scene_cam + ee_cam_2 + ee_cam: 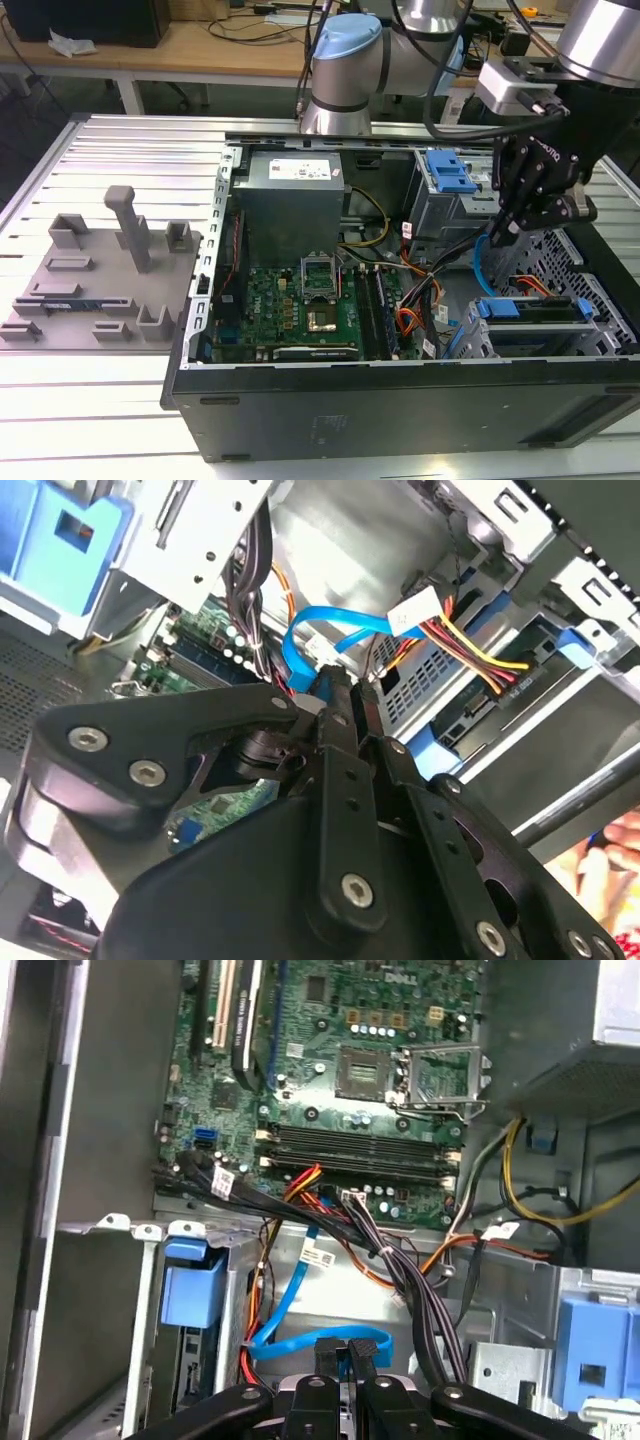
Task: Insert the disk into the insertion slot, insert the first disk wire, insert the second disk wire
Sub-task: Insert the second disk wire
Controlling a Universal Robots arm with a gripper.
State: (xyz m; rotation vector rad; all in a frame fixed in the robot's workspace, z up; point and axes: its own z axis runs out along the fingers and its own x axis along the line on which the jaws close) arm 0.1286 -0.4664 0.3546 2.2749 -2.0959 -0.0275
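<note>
The disk (530, 308), in its bright blue carrier, sits inside the insertion slot (590, 300), the grey perforated cage at the case's near corner on the exterior view's right. In the first wrist view the carrier's blue end (192, 1295) shows in the cage. My gripper (497, 232) hangs just above and behind the disk, shut on the connector end of a blue disk wire (335, 630). This blue wire (300, 1345) loops from my fingers (345, 1355) down to the case floor. A bundle of yellow, red and orange wires (480, 655) runs towards the disk's end.
A larger grey bay with a blue latch (450, 172) stands behind my gripper. The motherboard (295, 305) and the power supply (290, 205) take up the case's left half in the exterior view. Black cable bundles (400, 1270) cross near the blue wire. A grey fixture plate (90, 280) lies outside the case.
</note>
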